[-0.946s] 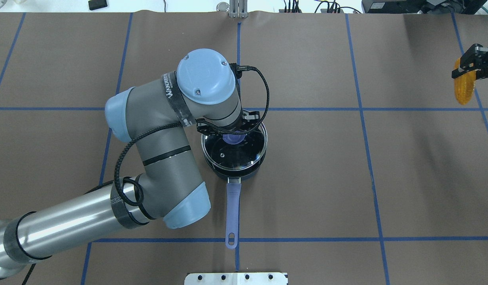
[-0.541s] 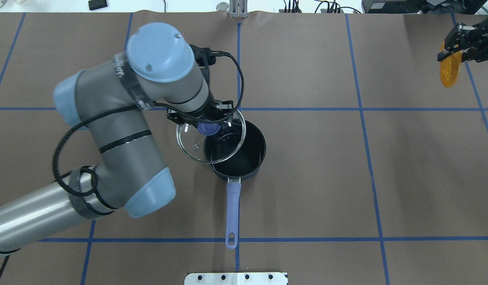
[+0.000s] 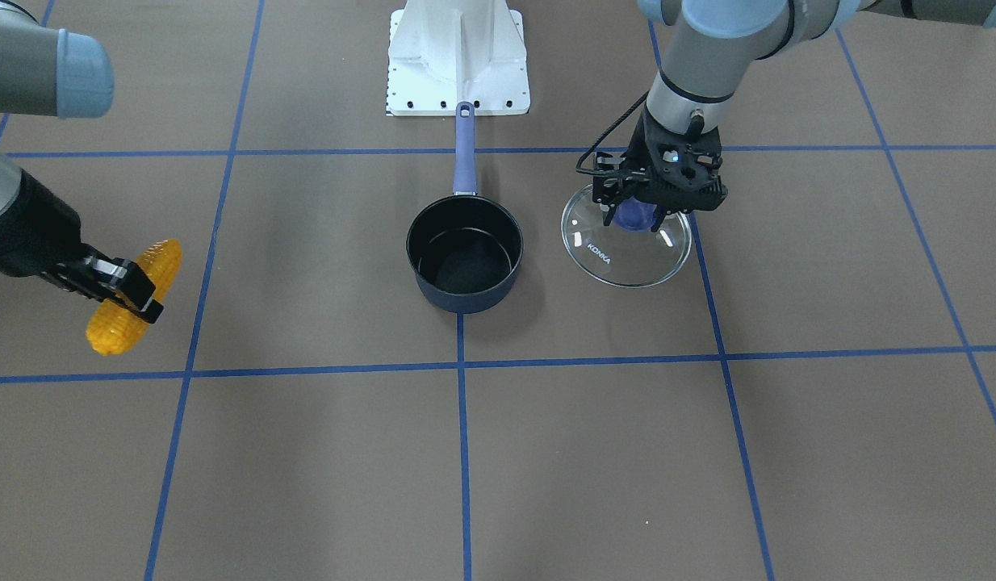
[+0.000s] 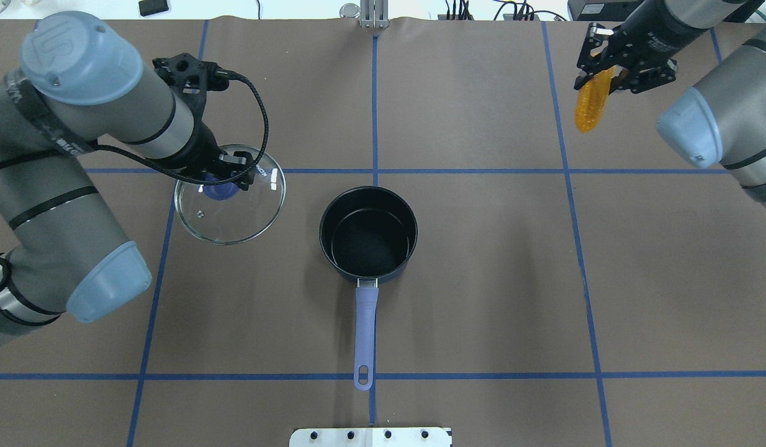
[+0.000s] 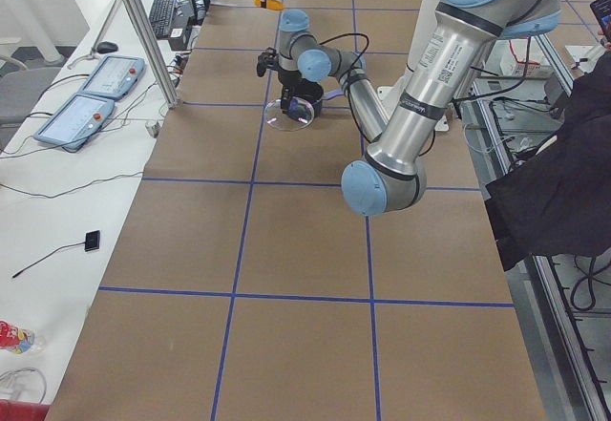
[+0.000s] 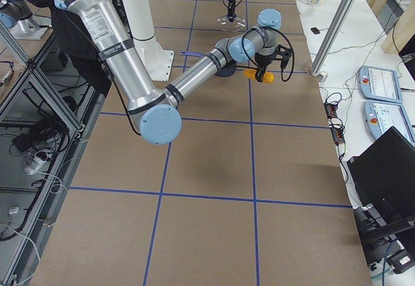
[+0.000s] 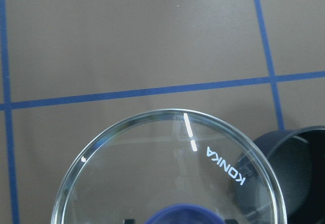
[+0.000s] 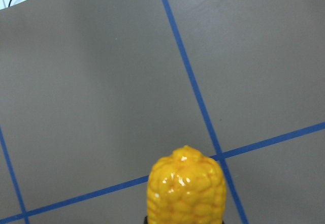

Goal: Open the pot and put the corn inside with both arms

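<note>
Already the pot [image 4: 368, 231] stands open, its glass lid [image 4: 231, 217] pinched by the left gripper [image 4: 221, 184] at the pot's overhead 9 o'clock, while the right gripper [image 4: 600, 69] clamps the corn [image 4: 589, 105] at 2 o'clock, not yet inside.

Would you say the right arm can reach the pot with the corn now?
Probably yes: the left gripper holds the lid aside, the pot stands open, and nothing shows between it and the corn in the right gripper.
</note>
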You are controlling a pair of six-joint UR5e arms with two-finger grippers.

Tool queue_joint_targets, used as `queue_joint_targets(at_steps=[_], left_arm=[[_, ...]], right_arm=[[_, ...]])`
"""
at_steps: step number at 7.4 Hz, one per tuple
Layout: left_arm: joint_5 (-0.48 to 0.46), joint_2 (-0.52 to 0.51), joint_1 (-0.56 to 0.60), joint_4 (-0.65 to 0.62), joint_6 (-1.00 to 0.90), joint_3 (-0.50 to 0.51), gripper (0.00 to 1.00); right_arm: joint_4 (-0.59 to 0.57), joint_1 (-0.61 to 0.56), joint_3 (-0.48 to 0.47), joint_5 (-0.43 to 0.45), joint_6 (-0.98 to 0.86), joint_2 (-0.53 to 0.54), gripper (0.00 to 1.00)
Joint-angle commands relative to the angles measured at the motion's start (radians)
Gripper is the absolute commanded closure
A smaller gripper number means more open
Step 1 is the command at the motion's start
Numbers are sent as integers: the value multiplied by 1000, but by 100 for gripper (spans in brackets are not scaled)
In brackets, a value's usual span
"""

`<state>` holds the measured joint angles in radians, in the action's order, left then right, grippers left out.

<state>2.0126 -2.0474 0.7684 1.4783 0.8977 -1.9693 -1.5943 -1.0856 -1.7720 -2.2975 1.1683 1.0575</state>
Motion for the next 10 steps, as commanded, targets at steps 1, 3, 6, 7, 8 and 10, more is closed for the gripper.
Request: queue_joint_targets(at_steps=[1, 3, 6, 7, 8, 10], left_arm=[[32, 180, 31, 188, -40, -11, 58], [35, 327, 73, 316, -144, -3, 58], [77, 452, 153, 446, -284, 59, 58], [90, 481, 161, 533, -293, 104, 58], [115, 512, 169, 628, -295, 150, 59], [118, 544, 170, 730, -295, 205, 58]], right_arm=[[-1, 77, -12, 39, 92, -63, 69], [-1, 149, -12, 90, 158, -105, 69], [-3, 292, -12, 182, 239, -154, 69], [-3, 332, -10, 211, 273, -169, 69], [-13, 373, -10, 242, 283, -183, 69], [-32, 455, -6, 314, 319, -209, 69]])
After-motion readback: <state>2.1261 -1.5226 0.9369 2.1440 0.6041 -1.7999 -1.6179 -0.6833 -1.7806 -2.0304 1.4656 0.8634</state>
